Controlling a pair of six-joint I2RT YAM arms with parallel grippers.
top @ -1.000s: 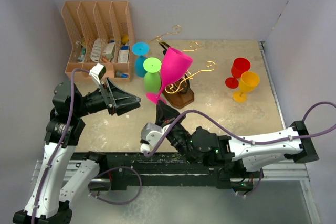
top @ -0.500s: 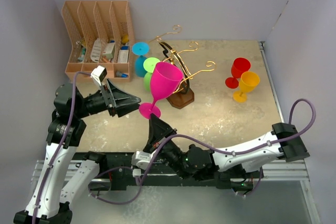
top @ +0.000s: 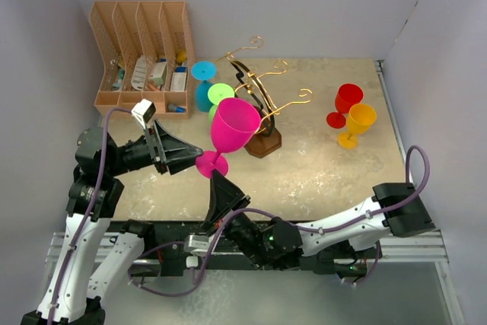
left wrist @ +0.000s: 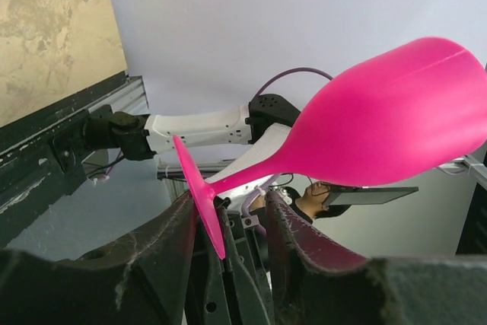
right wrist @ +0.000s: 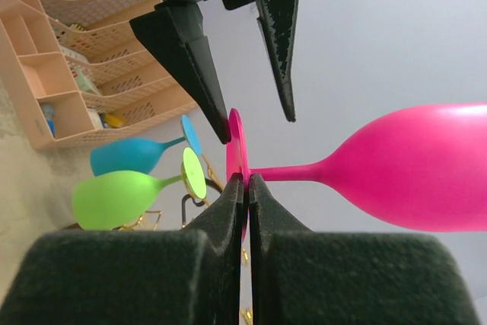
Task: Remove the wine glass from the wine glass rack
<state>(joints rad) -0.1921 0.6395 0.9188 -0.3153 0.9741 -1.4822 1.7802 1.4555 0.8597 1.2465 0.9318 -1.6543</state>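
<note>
The pink wine glass (top: 234,123) is off the gold wire wine glass rack (top: 262,100) and hangs in the air left of it, bowl upward. My right gripper (top: 215,179) is shut on the edge of its round foot (right wrist: 237,148), seen edge-on at the right gripper's tip (right wrist: 246,180). My left gripper (top: 195,160) is open. Its two fingers straddle the foot (left wrist: 199,195), and the left gripper (left wrist: 228,205) shows the disc lying close against the left finger. A green glass (top: 221,97) and a blue glass (top: 203,74) still hang on the rack.
A tan slotted organiser (top: 141,51) with small items stands at the back left. A red glass (top: 346,102) and an orange glass (top: 359,121) stand upright at the right. The rack's dark wooden base (top: 262,142) sits mid-table, and grey walls close in on three sides.
The right gripper has carried the pink glass away from the rack, leftward and nearer, turning it more upright. Its foot now sits between the left gripper's fingers. The left arm barely moved.
</note>
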